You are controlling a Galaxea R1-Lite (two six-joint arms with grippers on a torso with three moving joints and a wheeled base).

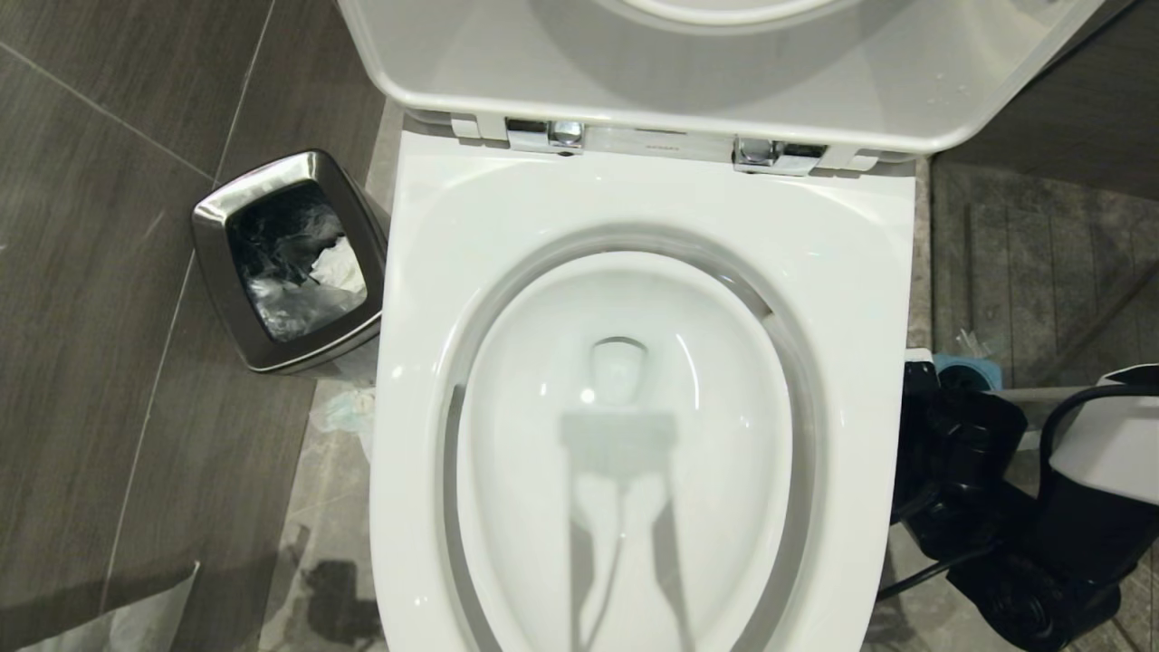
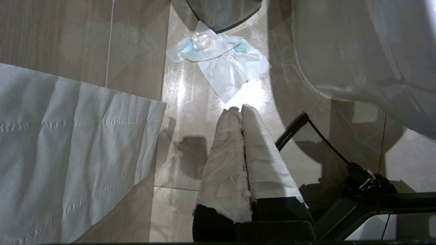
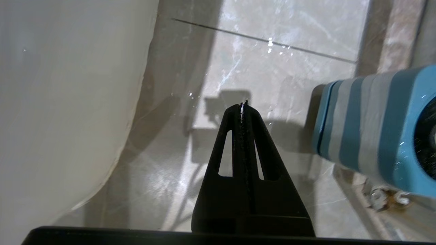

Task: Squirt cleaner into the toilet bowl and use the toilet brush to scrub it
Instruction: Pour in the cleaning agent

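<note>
- I look down from the head camera at the toilet bowl [image 1: 634, 398]. Its lid is up and its white basin is open, filling the middle of the view.
- The basin looks clean white, with no teal-blue liquid in it. I judge that no cleaner has been squirted yet.
- I cannot see the cleaner bottle in any view, so I cannot say where it stands.
- My right gripper [image 3: 242, 106] hangs low beside the bowl's outer wall, above the floor tiles. Its black fingers are pressed together and hold nothing.
- Near that gripper stands the blue-and-grey brush holder [image 3: 371, 122], on the floor to the bowl's right. The brush handle shows in part.
- My left gripper [image 2: 238, 109] points at the floor on the bowl's left. Its paper-wrapped fingers are together and empty.
- A crumpled tissue [image 2: 221, 58] lies on the floor ahead of it, and a sheet of paper [image 2: 68, 149] hangs to one side.
- A small steel bin [image 1: 290, 263] stands to the left of the toilet.
- I judge the task barely begun. Squirting and scrubbing both remain.
</note>
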